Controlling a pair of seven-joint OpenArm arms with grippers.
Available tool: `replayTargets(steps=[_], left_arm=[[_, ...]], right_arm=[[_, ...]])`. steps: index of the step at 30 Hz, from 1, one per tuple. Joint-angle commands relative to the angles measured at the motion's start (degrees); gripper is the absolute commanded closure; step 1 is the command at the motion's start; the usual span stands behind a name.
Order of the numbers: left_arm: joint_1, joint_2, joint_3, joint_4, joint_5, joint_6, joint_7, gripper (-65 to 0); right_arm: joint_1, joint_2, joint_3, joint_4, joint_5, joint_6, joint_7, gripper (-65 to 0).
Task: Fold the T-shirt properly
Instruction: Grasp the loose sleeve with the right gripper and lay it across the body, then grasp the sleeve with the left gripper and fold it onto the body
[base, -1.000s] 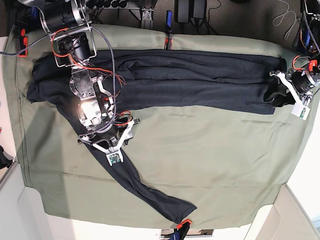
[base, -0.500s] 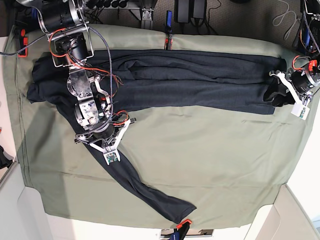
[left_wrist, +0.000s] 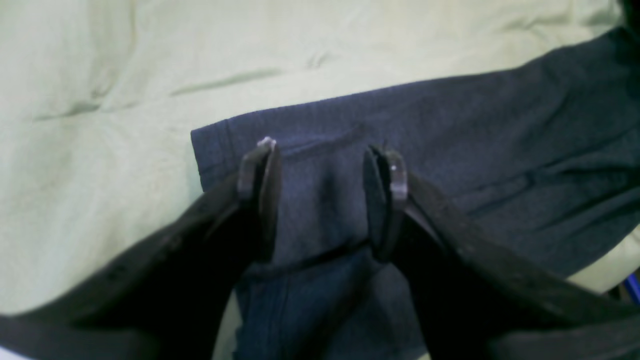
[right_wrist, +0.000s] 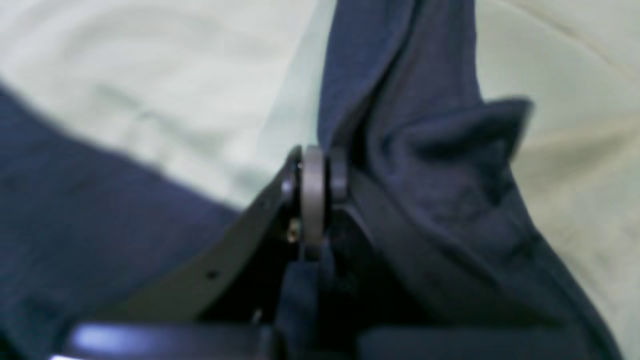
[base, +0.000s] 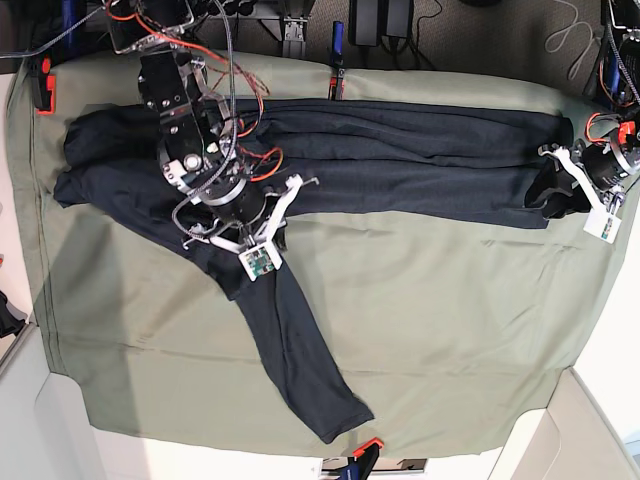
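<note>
The dark navy T-shirt (base: 400, 160) lies as a long folded band across the olive-green table cover (base: 430, 300). One long sleeve (base: 300, 350) runs from the band down toward the near edge. My right gripper (base: 245, 235) hangs over the sleeve's upper part. In the right wrist view the right gripper (right_wrist: 312, 192) is shut, with sleeve cloth (right_wrist: 440, 175) pinched and bunched beside it. My left gripper (base: 558, 190) sits at the band's right end. There the left gripper (left_wrist: 320, 200) is open, its fingers (left_wrist: 257, 195) straddling flat cloth near the hem corner (left_wrist: 205, 145).
Orange clamps (base: 340, 85) (base: 40, 85) (base: 365, 447) pin the cover at the table's far, left and near edges. Cables and black gear (base: 380, 25) lie beyond the far edge. Pale floor panels (base: 590, 430) flank the near corners.
My right gripper shut on the sleeve and moved up and to the right, toward the shirt's body, dragging the sleeve's upper part along; the cuff slid left. The left arm stayed still.
</note>
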Motion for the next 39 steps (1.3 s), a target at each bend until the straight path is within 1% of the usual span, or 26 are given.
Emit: replayTargets(steps=[1, 5, 7, 9, 11, 14, 15, 16, 17, 18, 19, 22, 25, 26, 29, 31, 33, 35, 37, 39], left_arm=[[-0.46, -1.31, -0.70, 1.01, -0.96, -0.08, -0.96, -29.6], [-0.46, -1.31, -0.70, 1.03, -1.07, -0.08, -0.59, -29.6], [-0.48, -1.31, -0.70, 1.14, -2.03, -0.08, -0.59, -29.6], [-0.46, -1.29, -0.70, 2.10, -2.84, -0.08, -0.52, -29.6], [-0.46, -1.29, -0.70, 3.72, -4.66, -0.08, -0.55, -29.7], [-0.63, -1.27, -0.70, 7.06, -6.75, -0.08, -0.59, -30.3], [-0.76, -1.25, -0.70, 8.13, -6.82, -0.08, -0.98, -31.9], [-1.18, -1.05, -0.70, 8.94, -6.73, -0.08, -1.75, -33.3], [-1.68, -0.70, -0.70, 9.38, -6.71, -0.08, -2.56, -33.4], [-2.51, -0.22, -0.68, 9.44, -6.73, -0.08, -3.17, -33.4], [-3.67, 0.48, -0.61, 9.44, -6.71, -0.08, -3.21, -33.4], [-7.74, 2.60, 1.51, 9.44, -5.09, -0.08, -3.17, -33.4], [-12.59, 5.05, 8.79, 9.01, 0.22, -0.08, -3.26, -33.4], [-14.34, 6.14, 12.00, 8.44, 2.56, 0.55, -3.69, -33.4], [-20.22, 10.36, 21.38, 4.13, 9.75, 6.10, -6.71, -33.4], [-24.94, 13.94, 25.99, -1.31, 13.88, 8.90, -7.93, -33.4], [-29.70, 17.94, 28.72, -8.87, 16.02, 10.29, -9.33, -33.4], [-34.45, 21.86, 30.29, -17.73, 16.52, 10.36, -9.84, -33.4], [-38.73, 25.49, 30.77, -26.10, 16.85, 10.32, -9.86, -33.3], [-42.07, 28.30, 30.75, -32.98, 18.23, 10.32, -10.08, -33.3]], right_arm=[[-0.04, 0.00, -0.37, 2.51, 0.07, 0.79, 1.36, 0.0], [-5.42, 0.02, -1.84, 7.56, 0.24, 3.37, 0.70, 0.0], [-8.15, 0.15, -2.01, 10.21, 1.97, 5.51, 0.11, 0.0], [-10.43, 1.09, -2.12, 12.59, 4.70, 7.08, 0.17, 0.0], [-11.93, 2.38, -2.12, 14.25, 6.27, 7.37, 0.33, 0.0], [-12.55, 3.61, -2.12, 14.49, 6.49, 7.32, -0.28, 0.0], [-12.50, 3.67, -2.08, 14.51, 6.47, 7.26, -0.90, -10.3], [-12.48, 3.65, -1.86, 14.51, 6.47, 6.84, -1.20, -23.4], [-12.48, 3.65, -1.64, 14.51, 6.43, 6.82, -1.16, -34.7], [-12.46, 3.65, -1.22, 14.58, 6.43, 6.86, -1.16, -42.6], [-12.46, 3.67, -0.66, 14.75, 6.36, 6.86, -1.16, -45.4], [-12.37, 3.65, 2.64, 16.09, 6.29, 5.86, -1.11, -45.1], [-12.35, 3.65, 8.26, 18.84, 6.29, 4.90, -1.25, -45.1], [-12.35, 3.65, 10.47, 19.69, 6.40, 4.92, -1.29, -45.1], [-12.35, 3.65, 17.00, 21.29, 6.47, 4.90, -1.29, -45.1], [-12.37, 3.67, 21.16, 21.49, 6.49, 4.70, -1.53, -45.1], [-12.39, 3.69, 25.22, 21.49, 6.54, 3.43, -3.08, -45.1], [-12.72, 4.00, 29.31, 21.49, 7.78, 3.19, -4.66, -45.1], [-13.75, 5.05, 33.07, 21.49, 10.82, 3.19, -5.03, -45.1], [-14.91, 5.90, 36.41, 21.49, 13.53, 3.26, -5.05, -45.1]])
